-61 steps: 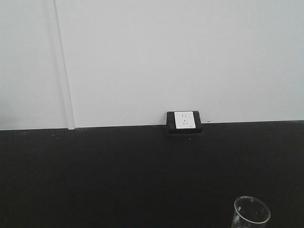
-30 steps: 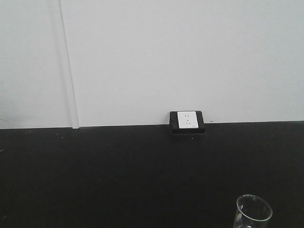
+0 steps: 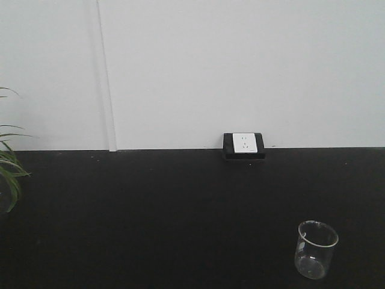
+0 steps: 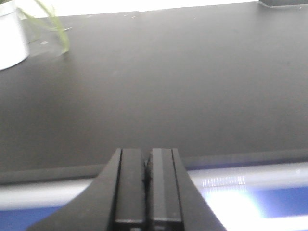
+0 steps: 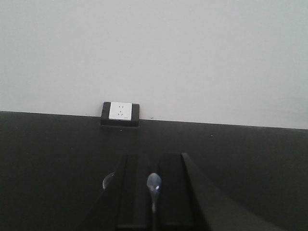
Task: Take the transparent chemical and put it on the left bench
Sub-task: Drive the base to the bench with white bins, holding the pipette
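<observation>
The transparent chemical (image 3: 316,250), a small clear glass beaker with a little colourless liquid, stands upright at the near right of a black counter (image 3: 150,211). In the right wrist view only a sliver of the beaker's rim (image 5: 109,180) shows left of my right gripper (image 5: 154,161). That gripper is shut, holds a thin rod with a grey rounded tip, and points level, short of the beaker. My left gripper (image 4: 147,155) is shut and empty, hovering near the counter's front edge (image 4: 240,161). The left bench is out of view.
A white power socket (image 3: 244,144) in a black housing sits where the counter meets the white wall. Green plant leaves (image 3: 9,174) reach in at the far left. The plant's white pot (image 4: 9,36) stands at the counter's left.
The front view has swung: the socket slid right and up, and the plant leaves entered at the left. The whole beaker now shows instead of just its rim.
</observation>
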Controlling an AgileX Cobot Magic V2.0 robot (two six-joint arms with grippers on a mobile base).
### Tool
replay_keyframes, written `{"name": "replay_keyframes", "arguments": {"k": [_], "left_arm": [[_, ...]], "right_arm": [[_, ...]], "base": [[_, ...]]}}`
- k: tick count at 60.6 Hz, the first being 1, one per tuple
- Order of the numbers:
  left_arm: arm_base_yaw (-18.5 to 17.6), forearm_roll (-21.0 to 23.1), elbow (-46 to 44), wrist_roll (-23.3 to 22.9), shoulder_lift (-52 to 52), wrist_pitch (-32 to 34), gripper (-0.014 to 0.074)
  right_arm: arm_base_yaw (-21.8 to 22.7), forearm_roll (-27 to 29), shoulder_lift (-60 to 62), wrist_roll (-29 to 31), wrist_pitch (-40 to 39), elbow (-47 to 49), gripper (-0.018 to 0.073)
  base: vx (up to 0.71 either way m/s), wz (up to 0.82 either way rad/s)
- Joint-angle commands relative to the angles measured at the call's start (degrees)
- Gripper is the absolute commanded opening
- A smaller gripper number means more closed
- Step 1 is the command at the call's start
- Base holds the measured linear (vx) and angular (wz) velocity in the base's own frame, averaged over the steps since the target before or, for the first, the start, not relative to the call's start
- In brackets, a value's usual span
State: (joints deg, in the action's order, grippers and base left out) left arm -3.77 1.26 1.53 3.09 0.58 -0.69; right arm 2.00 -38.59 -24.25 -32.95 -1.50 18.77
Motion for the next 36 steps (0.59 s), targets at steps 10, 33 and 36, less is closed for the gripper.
{"name": "replay_keyframes", "arguments": {"k": [10,33,36], "left_arm": [[-0.1,0.04,0.93,-0.45,1.1,4.49,-0.0003],[-0.1,0.04,0.93,-0.45,1.1,4.49,-0.0003],[-0.1,0.04,0.93,-0.45,1.1,4.49,-0.0003]], "right_arm": [[0.29,-0.56,-0.23,0.11,-3.1,1.73,0.0115],[0.29,-0.56,-0.23,0.11,-3.03,1.73,0.0115],[0.29,-0.56,-0.23,0.11,-3.03,1.73,0.0115]], "base": [[-0.29,0.13],[-0.35,0.08],[-0.37,0.08]]}}
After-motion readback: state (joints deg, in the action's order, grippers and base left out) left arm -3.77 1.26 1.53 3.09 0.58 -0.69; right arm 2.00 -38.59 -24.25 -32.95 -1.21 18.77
